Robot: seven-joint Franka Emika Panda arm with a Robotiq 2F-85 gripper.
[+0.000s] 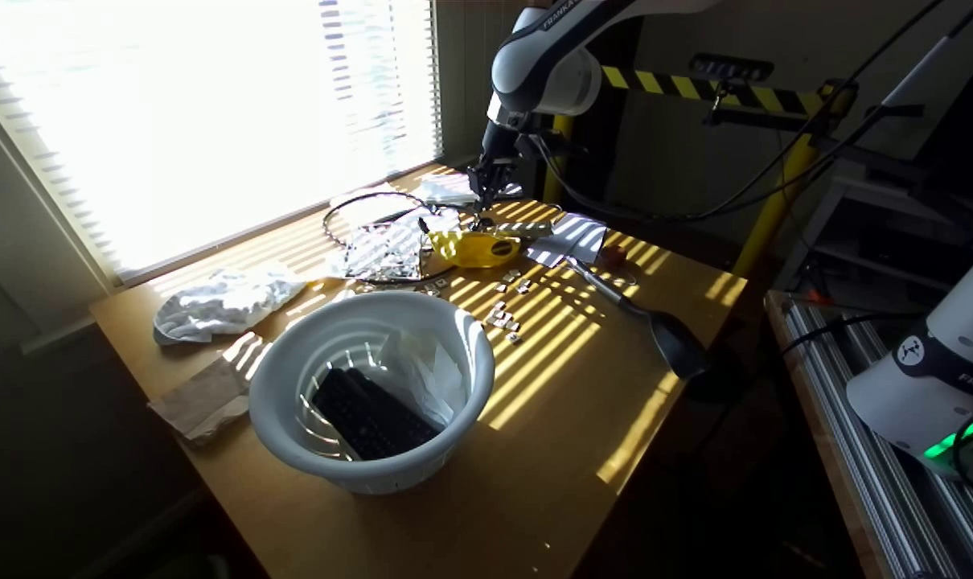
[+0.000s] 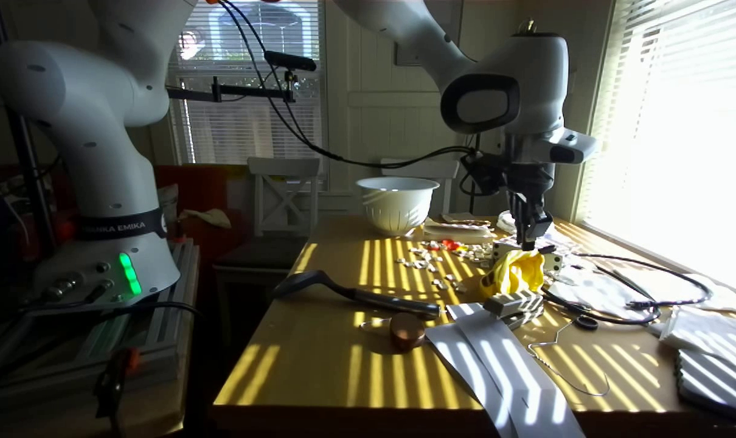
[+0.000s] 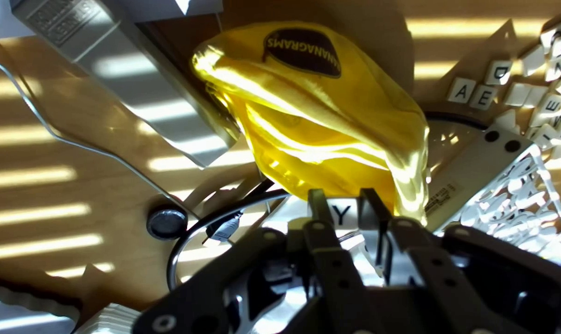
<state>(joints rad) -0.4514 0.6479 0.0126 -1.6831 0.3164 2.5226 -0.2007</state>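
Your end effector (image 3: 342,204) has its fingers nearly together; the small gap between the tips is filled by one letter tile (image 3: 342,214), pinched by two opposite sides. Tile is at the edge of the yellow pouch (image 3: 354,93), overlapping it in the wrist view; contact with the fabric, cannot tell. Only the wrist view gives you the letter: a Y, face toward that camera, stem pointing back toward the gripper's body. Outline near square, no clear long axis. In both exterior views the tile is too small to make out.

Pouch lies on the surface (image 1: 535,482), long axis slanting in the wrist view from a narrow tip at upper left to lower right; its label reads upside down there. Just beside the pouch: a grey bar (image 3: 155,97) and a white box with black dots (image 3: 475,167). Near the pouch: loose tiles (image 3: 483,96). Farther from it: a black-headed ladle (image 2: 395,298), seen in both exterior views, and a white bowl (image 1: 374,478). An exterior view alone shows you the black keyboard (image 1: 374,418) inside that bowl.
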